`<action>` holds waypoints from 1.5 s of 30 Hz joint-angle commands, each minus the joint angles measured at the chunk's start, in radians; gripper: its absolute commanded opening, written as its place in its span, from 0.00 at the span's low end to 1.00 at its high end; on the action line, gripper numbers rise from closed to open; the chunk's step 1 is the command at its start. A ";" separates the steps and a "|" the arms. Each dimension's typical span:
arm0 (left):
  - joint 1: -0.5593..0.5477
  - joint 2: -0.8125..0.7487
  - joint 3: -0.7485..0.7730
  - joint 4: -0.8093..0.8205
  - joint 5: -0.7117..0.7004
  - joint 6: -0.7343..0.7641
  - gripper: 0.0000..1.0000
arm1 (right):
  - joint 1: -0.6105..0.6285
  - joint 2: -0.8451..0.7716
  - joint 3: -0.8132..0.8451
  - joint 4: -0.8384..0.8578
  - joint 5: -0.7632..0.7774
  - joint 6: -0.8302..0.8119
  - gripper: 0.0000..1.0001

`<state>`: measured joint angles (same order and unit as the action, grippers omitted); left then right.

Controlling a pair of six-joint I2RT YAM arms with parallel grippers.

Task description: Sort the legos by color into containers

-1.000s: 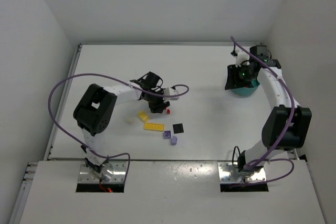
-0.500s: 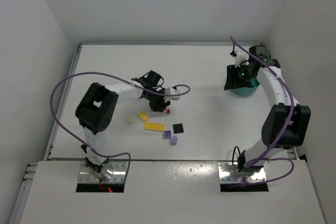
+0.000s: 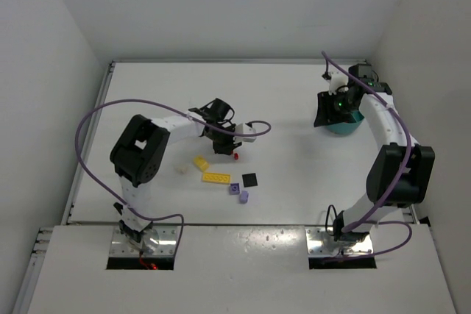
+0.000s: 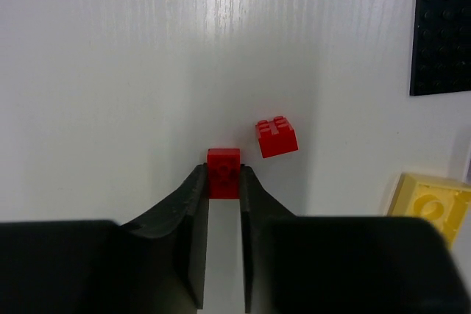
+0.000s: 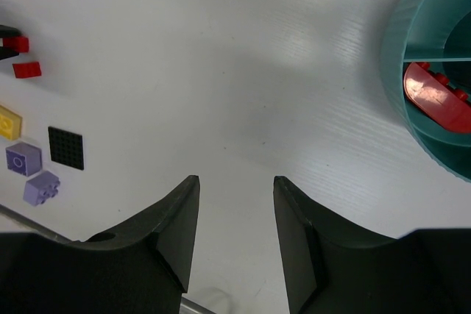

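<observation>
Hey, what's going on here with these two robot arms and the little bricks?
The arms are sorting toy bricks by color into a teal bowl. The left gripper pinches a red brick, with a second red brick loose beside it. The right gripper hangs open and empty by the bowl, which holds a red piece. A yellow plate, a lavender brick and a black plate lie unsorted.

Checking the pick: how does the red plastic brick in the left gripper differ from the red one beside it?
The gripped red plastic brick is pinched by the left gripper; loose red plastic brick lies free. The gripped one sits square, the loose one skewed. Both small, red.
</observation>
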<state>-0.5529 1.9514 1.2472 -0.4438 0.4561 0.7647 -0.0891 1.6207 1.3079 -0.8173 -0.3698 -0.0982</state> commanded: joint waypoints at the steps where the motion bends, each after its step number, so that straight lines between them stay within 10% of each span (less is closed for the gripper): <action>1: -0.013 0.029 0.014 -0.035 0.001 0.038 0.22 | 0.003 0.002 0.040 0.007 -0.023 -0.015 0.46; 7: -0.022 0.029 0.014 -0.035 0.001 0.038 0.05 | 0.003 0.002 0.040 0.007 -0.023 -0.015 0.46; 26: 0.131 -0.479 -0.149 0.287 0.348 -0.361 0.03 | 0.155 0.148 0.127 0.052 -0.520 0.215 0.46; 45: -0.004 -0.350 -0.003 0.323 0.323 -0.481 0.03 | 0.339 0.294 0.303 0.104 -0.710 0.282 0.49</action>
<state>-0.5404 1.5940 1.1961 -0.1661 0.7822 0.3004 0.2211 1.9049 1.5898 -0.7536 -1.0328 0.1730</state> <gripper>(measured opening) 0.222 0.493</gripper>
